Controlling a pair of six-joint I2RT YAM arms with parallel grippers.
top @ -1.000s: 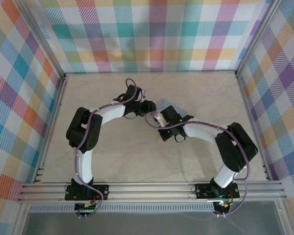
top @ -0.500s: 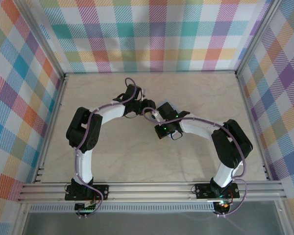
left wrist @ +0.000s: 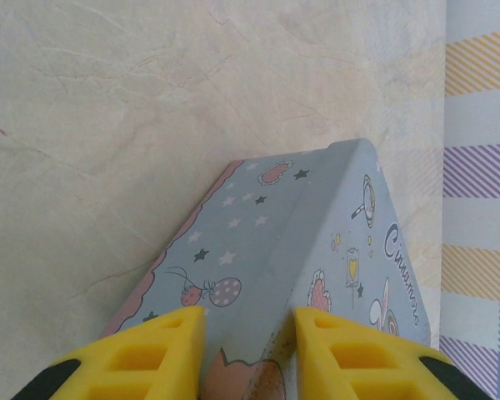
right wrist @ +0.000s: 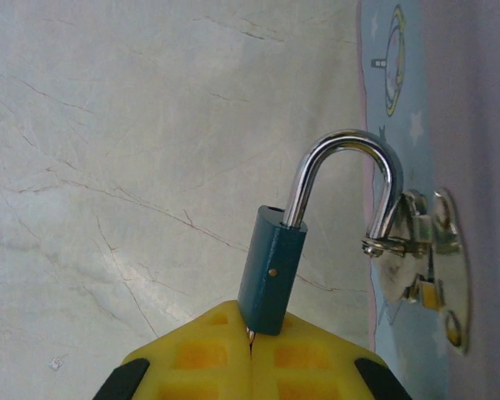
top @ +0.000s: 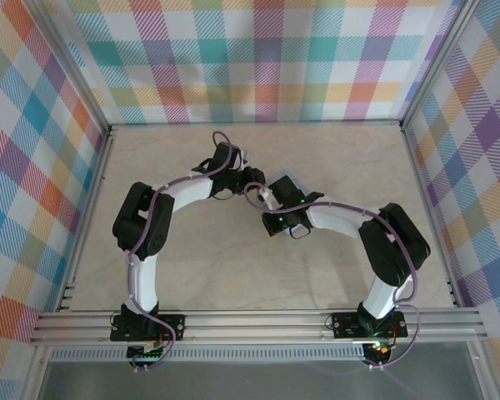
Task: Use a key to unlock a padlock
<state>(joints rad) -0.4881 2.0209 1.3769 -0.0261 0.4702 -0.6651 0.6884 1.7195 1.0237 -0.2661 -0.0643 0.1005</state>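
Left gripper point(left wrist: 248, 321) clamping the tin box point(left wrist: 317, 233), the right gripper point(right wrist: 250, 346), pinching the key in the padlock point(right wrist: 271, 271), has drawn back: shackle point(right wrist: 350, 146) sprung, seemingly unlocked.

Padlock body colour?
Dark teal-blue on the padlock body; the right wrist view shows it best.

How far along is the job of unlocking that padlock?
Done, it seems: the padlock looks unlocked, one leg of its shackle free of the body. In hand: the right gripper pinches the key while the left gripper clamps the tin. Left: unhooking the shackle from the tin's latch.
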